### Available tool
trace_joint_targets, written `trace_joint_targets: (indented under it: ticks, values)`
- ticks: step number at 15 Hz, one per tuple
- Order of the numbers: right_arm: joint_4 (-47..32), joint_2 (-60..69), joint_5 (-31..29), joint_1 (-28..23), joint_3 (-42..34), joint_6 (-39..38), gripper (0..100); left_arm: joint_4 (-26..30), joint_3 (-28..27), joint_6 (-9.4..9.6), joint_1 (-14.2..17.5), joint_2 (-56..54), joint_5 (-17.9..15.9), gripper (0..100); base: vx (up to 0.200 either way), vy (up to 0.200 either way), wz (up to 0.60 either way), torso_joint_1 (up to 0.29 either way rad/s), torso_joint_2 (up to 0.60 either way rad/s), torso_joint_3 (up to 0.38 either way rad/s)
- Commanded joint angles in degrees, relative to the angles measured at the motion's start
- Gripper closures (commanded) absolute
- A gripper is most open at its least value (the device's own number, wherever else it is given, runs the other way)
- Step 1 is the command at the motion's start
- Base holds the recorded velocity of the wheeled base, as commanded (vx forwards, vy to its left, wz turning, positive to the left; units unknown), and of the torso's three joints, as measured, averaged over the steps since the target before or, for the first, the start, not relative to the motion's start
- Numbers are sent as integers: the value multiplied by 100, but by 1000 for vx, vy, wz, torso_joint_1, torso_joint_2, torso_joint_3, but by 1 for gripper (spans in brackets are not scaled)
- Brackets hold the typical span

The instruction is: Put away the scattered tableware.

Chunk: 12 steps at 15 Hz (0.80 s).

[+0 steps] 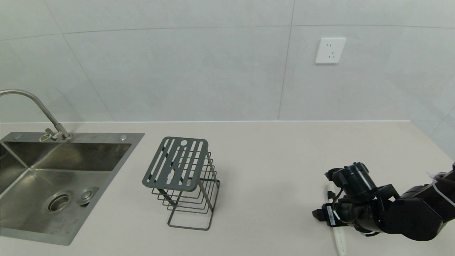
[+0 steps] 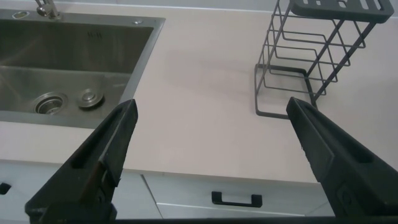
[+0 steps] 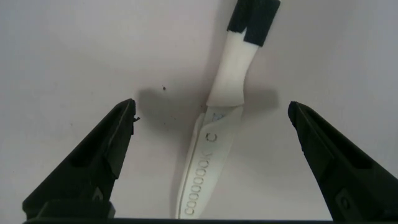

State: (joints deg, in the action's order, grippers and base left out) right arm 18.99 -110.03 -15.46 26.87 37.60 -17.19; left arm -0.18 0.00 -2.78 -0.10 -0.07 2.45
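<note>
A white knife [image 3: 217,137] with a black-tipped handle lies flat on the pale counter at the front right. My right gripper [image 3: 211,109] hovers just above it, open, one finger on either side of the knife and neither touching it. In the head view the right gripper [image 1: 332,217] points down over the knife [image 1: 339,241], whose middle is hidden by the wrist. A dark wire cutlery rack [image 1: 177,163] with a slotted top stands at the counter's centre. My left gripper [image 2: 211,106] is open with nothing in it, near the counter's front edge, with the rack [image 2: 311,56] beyond it.
A steel sink [image 1: 71,137] with a curved faucet [image 1: 32,99] takes up the left side of the counter. The tiled wall behind carries a white outlet [image 1: 330,50]. A drawer handle [image 2: 236,200] sits below the counter's front edge. Bare counter lies between rack and knife.
</note>
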Motion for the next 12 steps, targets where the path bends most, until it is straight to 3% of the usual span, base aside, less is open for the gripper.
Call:
trace_joint_targets:
  ticks: [1,7,8,12]
  values:
    - [-1,-9,-1,-6,2,-4,0,1,0,-3,1,7,1,0,0,0,0,0,0,0]
    - [-10,-36,-1,-103,-59,-4,0,-8,0,-3,-8,7,1,0,0,0,0,0,0,0]
    - [-10,-71,-1,-103,-121,-4,100,1,0,-3,1,7,1,0,0,0,0,0,0,0]
    - [-10,-89,-1,-94,-244,14,100,1,0,-3,1,7,1,0,0,0,0,0,0,0]
